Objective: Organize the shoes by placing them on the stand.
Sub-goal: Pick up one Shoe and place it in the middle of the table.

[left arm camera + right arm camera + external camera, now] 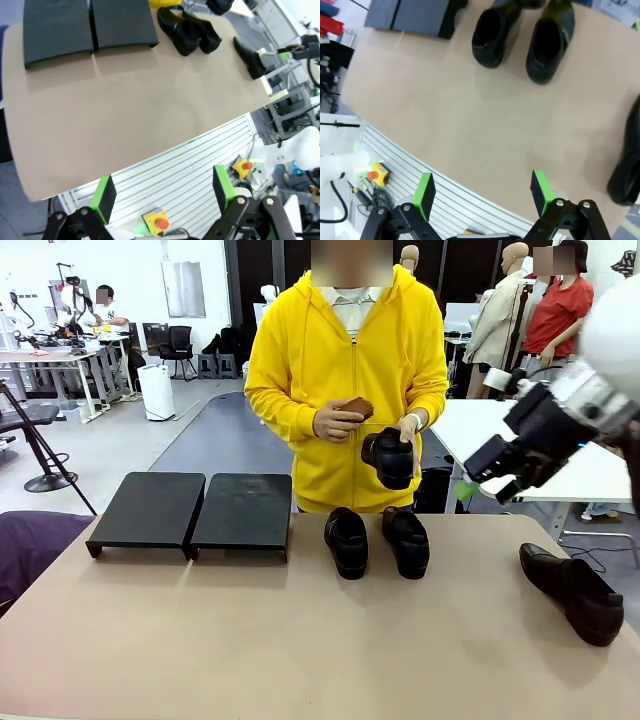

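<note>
The stand (190, 510) is two flat black platforms at the table's far left, with nothing on them. Two glossy black shoes (346, 540) (406, 540) sit side by side at the middle, toes away from me. Another shoe (572, 592) lies alone at the right. Across the table, a person in a yellow hoodie holds one more shoe (390, 458) in one hand and a brown object (356, 408) in the other. My right gripper (487, 480) hangs open in the air at the right, above the table. From my left gripper (162, 192), open and high over the near edge, I see the stand (90, 30) and the pair (190, 34).
A slatted white panel with red emergency buttons (160, 220) lies below the table's near edge. Bare tabletop (250, 630) stretches between me and the shoes. A white table (590, 475) stands behind at the right, and a purple cloth (30, 545) lies at the left.
</note>
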You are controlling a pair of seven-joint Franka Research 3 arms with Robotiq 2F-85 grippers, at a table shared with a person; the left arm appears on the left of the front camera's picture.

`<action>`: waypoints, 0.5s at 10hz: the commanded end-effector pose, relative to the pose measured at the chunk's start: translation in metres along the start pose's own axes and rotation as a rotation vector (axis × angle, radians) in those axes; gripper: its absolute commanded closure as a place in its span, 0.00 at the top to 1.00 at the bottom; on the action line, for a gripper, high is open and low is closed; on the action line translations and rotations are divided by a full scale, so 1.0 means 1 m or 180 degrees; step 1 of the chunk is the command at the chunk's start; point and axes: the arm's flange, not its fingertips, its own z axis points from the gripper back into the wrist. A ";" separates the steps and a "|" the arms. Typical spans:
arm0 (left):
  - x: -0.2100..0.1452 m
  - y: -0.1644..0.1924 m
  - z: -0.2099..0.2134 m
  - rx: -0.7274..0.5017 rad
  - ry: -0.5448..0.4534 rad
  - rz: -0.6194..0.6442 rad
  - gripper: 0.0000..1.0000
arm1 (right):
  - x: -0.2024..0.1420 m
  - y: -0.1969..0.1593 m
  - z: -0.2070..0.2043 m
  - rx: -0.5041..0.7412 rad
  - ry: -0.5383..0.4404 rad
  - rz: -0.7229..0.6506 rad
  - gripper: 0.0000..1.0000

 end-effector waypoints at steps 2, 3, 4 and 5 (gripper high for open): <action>0.001 0.000 0.002 -0.0066 -0.0008 -0.0029 1.00 | -0.010 -0.009 0.021 0.0084 -0.0092 -0.0076 1.00; 0.001 0.000 0.002 -0.0066 -0.0008 -0.0029 1.00 | -0.031 -0.008 0.037 0.0113 -0.0064 -0.0124 1.00; 0.001 0.000 0.002 -0.0066 -0.0008 -0.0029 1.00 | -0.063 -0.005 0.060 0.0113 -0.0103 -0.0239 1.00; 0.001 0.000 0.002 -0.0066 -0.0008 -0.0029 1.00 | -0.081 -0.003 0.070 0.0045 -0.0123 -0.0395 1.00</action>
